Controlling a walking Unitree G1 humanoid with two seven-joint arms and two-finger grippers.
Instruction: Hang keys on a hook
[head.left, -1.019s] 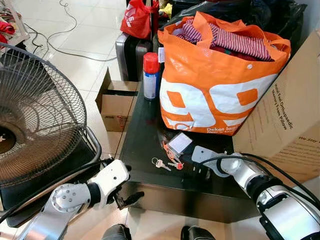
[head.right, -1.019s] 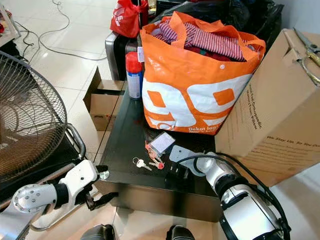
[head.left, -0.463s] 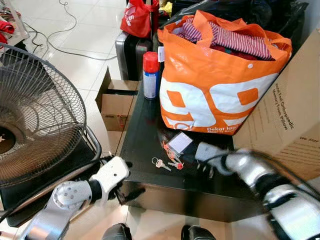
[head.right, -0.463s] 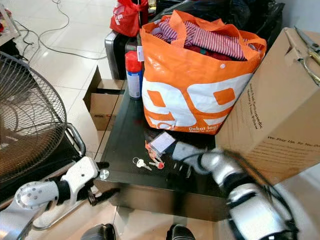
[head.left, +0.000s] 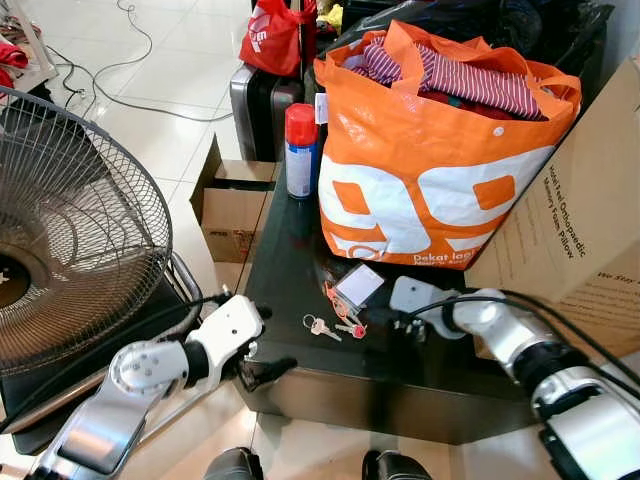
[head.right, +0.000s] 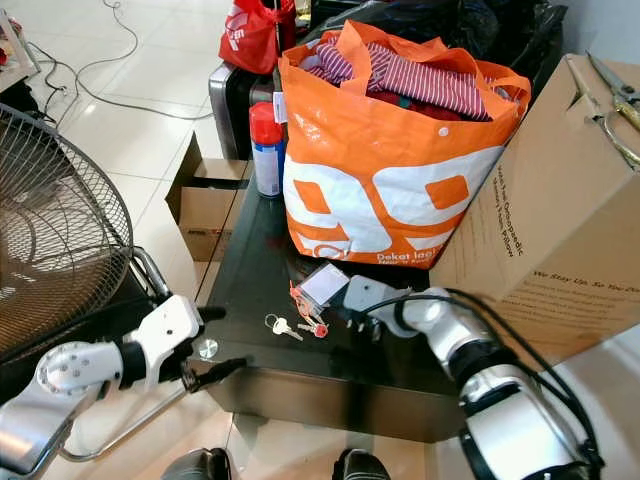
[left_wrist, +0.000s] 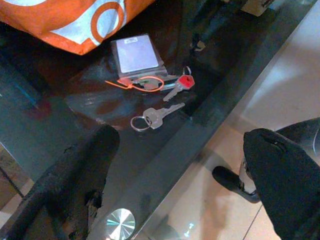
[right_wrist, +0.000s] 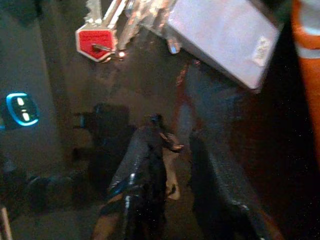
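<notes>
Currently the keys (head.left: 337, 322) lie flat on the dark glass surface (head.left: 290, 270) beside a grey card; right hand (right_wrist: 172, 165), fingers nearly closed and empty, should part them, then pinch the red-headed key; left hand (left_wrist: 175, 180) open, idle.

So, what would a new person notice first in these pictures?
First the big orange bag full of striped clothes, standing at the back of the dark glass table. Then the keys lying loose in front of it, with the right gripper low beside them, and the large fan on the robot's left.
</notes>
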